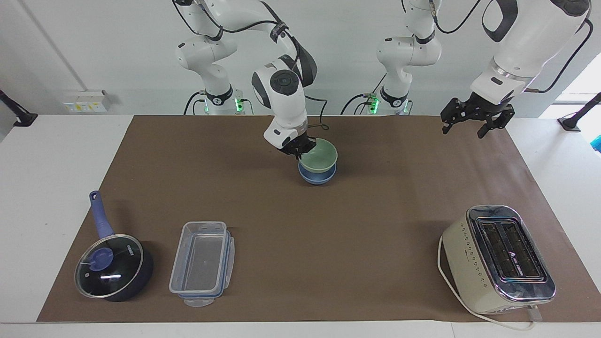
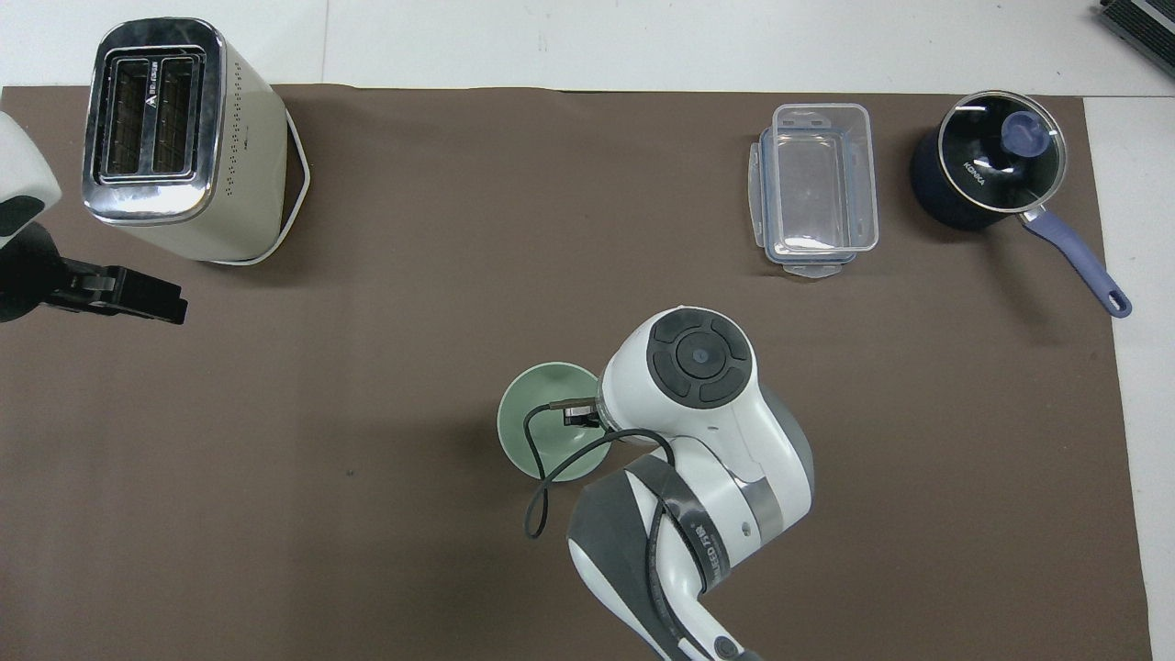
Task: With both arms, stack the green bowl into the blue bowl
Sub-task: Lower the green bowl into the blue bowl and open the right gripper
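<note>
The green bowl [image 1: 320, 156] is on top of the blue bowl [image 1: 317, 177] in the middle of the brown mat, its base down at the blue rim. Whether it rests there fully I cannot tell. My right gripper [image 1: 301, 147] is shut on the green bowl's rim, on the side toward the right arm's end. In the overhead view the green bowl [image 2: 540, 431] covers the blue bowl completely, and the right gripper [image 2: 577, 415] pinches its rim. My left gripper [image 1: 464, 131] hangs open and empty above the mat's edge at the left arm's end, waiting, and shows in the overhead view too [image 2: 138, 296].
A cream toaster [image 1: 497, 256] with its cord stands at the left arm's end, farther from the robots. A clear plastic container [image 1: 202, 263] and a dark blue lidded saucepan [image 1: 112, 267] sit at the right arm's end, also farther out.
</note>
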Robot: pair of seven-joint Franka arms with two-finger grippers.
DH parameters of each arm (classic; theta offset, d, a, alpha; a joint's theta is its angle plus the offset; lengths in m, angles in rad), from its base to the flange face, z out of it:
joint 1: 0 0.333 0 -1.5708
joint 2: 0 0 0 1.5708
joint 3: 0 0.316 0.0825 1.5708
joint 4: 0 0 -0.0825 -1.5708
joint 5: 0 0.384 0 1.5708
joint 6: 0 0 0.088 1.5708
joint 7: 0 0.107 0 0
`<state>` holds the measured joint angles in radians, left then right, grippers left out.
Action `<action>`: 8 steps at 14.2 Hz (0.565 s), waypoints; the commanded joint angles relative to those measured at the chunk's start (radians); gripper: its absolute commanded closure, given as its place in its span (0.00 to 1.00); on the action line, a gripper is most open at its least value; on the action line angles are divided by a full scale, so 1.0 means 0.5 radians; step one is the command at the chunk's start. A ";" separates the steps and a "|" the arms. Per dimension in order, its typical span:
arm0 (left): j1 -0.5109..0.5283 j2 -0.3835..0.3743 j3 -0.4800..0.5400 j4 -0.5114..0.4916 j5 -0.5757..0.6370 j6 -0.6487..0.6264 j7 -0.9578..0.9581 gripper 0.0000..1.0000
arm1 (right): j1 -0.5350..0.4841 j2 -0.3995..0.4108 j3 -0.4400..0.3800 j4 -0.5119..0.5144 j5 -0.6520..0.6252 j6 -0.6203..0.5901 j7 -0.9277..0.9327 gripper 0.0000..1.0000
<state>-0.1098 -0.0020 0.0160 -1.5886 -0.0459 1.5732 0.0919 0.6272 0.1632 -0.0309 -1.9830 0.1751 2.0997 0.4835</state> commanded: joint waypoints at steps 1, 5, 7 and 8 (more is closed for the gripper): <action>0.026 -0.030 -0.017 -0.023 0.036 -0.005 0.019 0.00 | 0.003 -0.072 0.001 -0.114 0.046 0.105 -0.031 1.00; 0.023 -0.030 -0.017 -0.023 0.036 -0.008 0.022 0.00 | 0.043 -0.038 0.004 -0.124 0.049 0.136 -0.007 1.00; 0.023 -0.030 -0.017 -0.023 0.036 -0.005 0.022 0.00 | 0.052 -0.017 0.004 -0.124 0.049 0.163 0.018 1.00; 0.023 -0.030 -0.017 -0.023 0.036 -0.005 0.022 0.00 | 0.052 -0.014 0.004 -0.130 0.049 0.200 0.012 1.00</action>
<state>-0.1098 -0.0020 0.0160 -1.5886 -0.0459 1.5732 0.0919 0.6534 0.1615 -0.0306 -2.0257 0.1752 2.1542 0.4849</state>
